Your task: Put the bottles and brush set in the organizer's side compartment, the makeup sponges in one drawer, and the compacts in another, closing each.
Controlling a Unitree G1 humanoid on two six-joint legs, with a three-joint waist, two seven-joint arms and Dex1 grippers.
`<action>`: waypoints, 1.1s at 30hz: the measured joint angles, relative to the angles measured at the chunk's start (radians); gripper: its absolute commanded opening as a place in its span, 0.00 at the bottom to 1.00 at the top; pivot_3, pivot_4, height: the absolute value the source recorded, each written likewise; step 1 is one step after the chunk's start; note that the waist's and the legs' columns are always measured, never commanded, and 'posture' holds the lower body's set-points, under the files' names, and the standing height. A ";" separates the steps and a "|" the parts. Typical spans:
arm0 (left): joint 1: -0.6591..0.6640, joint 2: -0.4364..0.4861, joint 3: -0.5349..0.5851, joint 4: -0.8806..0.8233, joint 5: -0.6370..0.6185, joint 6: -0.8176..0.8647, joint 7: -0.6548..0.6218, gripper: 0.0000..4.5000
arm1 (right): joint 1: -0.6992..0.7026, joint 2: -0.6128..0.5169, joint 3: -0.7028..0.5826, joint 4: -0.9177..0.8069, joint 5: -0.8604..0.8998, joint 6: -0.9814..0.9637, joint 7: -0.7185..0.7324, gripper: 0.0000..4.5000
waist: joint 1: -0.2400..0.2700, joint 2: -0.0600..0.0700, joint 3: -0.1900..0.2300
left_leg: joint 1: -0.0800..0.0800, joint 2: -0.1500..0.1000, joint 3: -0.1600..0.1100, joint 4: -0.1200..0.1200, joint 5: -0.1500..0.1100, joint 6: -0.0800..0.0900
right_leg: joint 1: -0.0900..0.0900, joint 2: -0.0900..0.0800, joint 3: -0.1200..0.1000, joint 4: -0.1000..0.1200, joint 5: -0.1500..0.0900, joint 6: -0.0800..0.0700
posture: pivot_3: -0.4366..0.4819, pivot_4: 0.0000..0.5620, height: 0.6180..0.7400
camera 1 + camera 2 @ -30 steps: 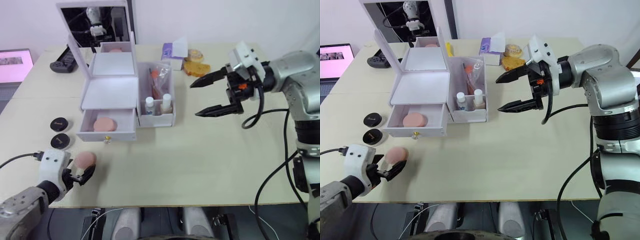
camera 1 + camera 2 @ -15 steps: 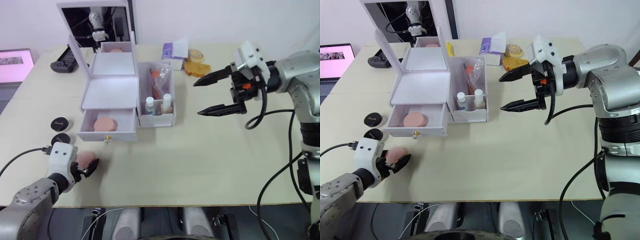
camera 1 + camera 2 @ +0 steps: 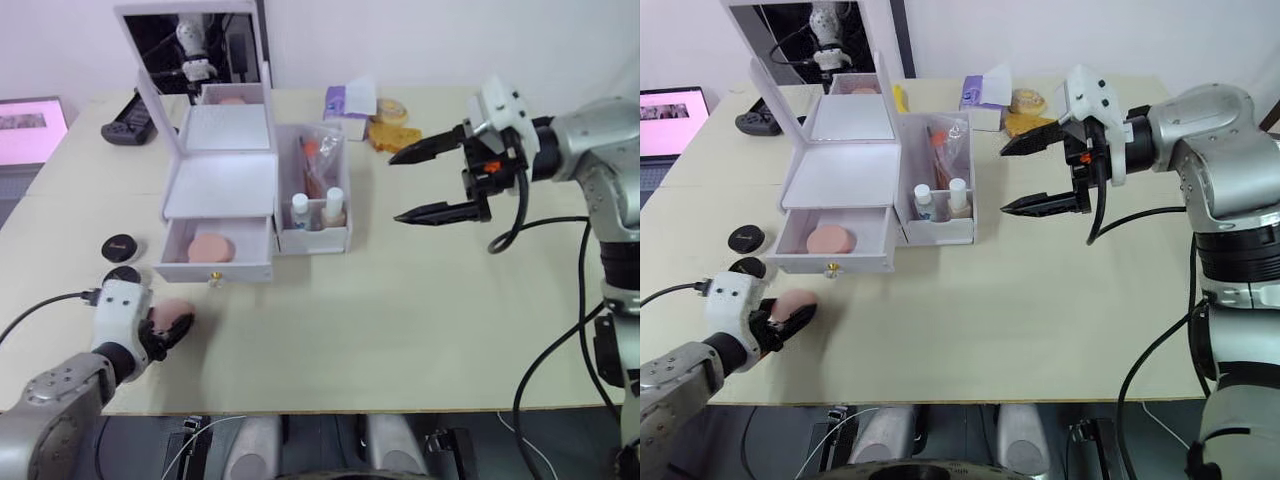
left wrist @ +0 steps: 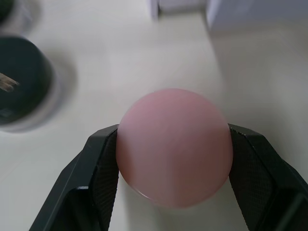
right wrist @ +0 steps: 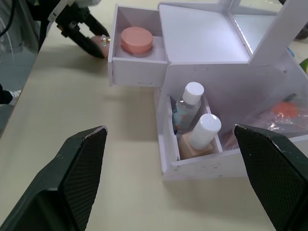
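Observation:
My left gripper (image 3: 168,328) is at the table's near left, shut on a pink makeup sponge (image 4: 173,147) with a finger (image 4: 98,168) pressed to each side. Just beyond it lie the two black compacts (image 3: 119,245) (image 3: 122,274). The white organizer (image 3: 220,180) stands with its mirror lid up. One front drawer (image 3: 215,262) is pulled out and holds the other sponge (image 3: 210,247). The side compartment (image 3: 313,232) holds both bottles (image 5: 188,100) (image 5: 204,132) and the brush set (image 3: 318,160). My right gripper (image 3: 396,188) hovers open to the right of that compartment, holding nothing.
A purple tissue pack (image 3: 348,100) and yellow items (image 3: 393,135) lie behind the organizer. A black controller (image 3: 128,120) sits at the far left, with a lit screen (image 3: 25,120) off the table's left edge. A cable (image 3: 40,308) trails from my left wrist.
My left gripper has turned and drawn in on the pink sponge, edging toward the organizer. My right gripper has stayed nearly still, still open.

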 measured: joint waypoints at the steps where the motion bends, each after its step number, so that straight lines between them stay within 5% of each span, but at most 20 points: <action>1: 0.015 0.015 0.046 -0.015 -0.022 0.003 -0.019 0.59 | -0.006 0.000 0.000 0.007 0.000 -0.001 0.003 1.00 | 0.001 0.000 0.000 | 0.000 0.000 0.000 0.000 0.000 0.000 | 0.000 0.000 0.000 0.000 0.000 0.000 | 0.48 0.27 1.00; 5: 0.021 0.116 0.185 -0.026 -0.111 0.044 -0.084 0.59 | -0.012 0.006 0.013 0.029 0.000 0.002 0.031 1.00 | 0.009 0.000 0.000 | 0.000 0.000 -0.001 0.001 0.000 0.000 | 0.001 0.000 0.000 0.000 -0.002 -0.003 | 0.48 0.27 1.00; 12: -0.293 0.421 0.226 0.072 -0.327 0.196 -0.112 0.59 | -0.041 0.027 0.041 0.025 0.006 0.037 0.069 1.00 | 0.002 0.000 0.000 | 0.000 -0.001 -0.001 0.001 0.001 -0.001 | 0.001 0.000 -0.001 0.000 0.000 0.000 | 0.48 0.27 1.00; 16: -0.560 0.512 0.050 0.166 -0.427 0.244 -0.100 0.59 | -0.019 0.019 0.026 -0.008 0.016 0.060 0.053 1.00 | 0.002 0.000 0.001 | 0.000 -0.001 -0.001 -0.001 0.001 -0.001 | 0.000 0.000 -0.001 0.001 0.001 0.002 | 0.48 0.27 1.00; 20: -0.770 0.478 -0.165 0.247 -0.483 0.264 -0.093 0.59 | 0.024 -0.005 0.003 -0.079 0.037 0.096 0.017 1.00 | 0.002 0.000 0.001 | -0.001 -0.001 -0.001 -0.001 0.001 -0.001 | 0.000 0.000 -0.001 0.001 0.002 0.004 | 0.48 0.27 1.00; 27: -0.955 0.501 -0.494 0.389 -0.334 0.197 -0.279 0.59 | 0.125 -0.082 -0.092 -0.199 0.101 0.179 -0.052 1.00 | 0.000 0.000 0.001 | -0.001 -0.001 -0.001 -0.001 0.001 -0.001 | -0.001 0.001 0.000 0.001 0.002 0.004 | 0.48 0.27 1.00; 33: -1.015 0.499 -0.619 0.426 -0.246 0.160 -0.403 0.59 | 0.183 -0.105 -0.134 -0.262 0.144 0.217 -0.105 1.00 | 0.002 0.000 0.001 | -0.001 -0.001 -0.001 -0.001 0.001 -0.001 | -0.001 0.001 0.000 0.001 0.001 0.004 | 0.48 0.27 1.00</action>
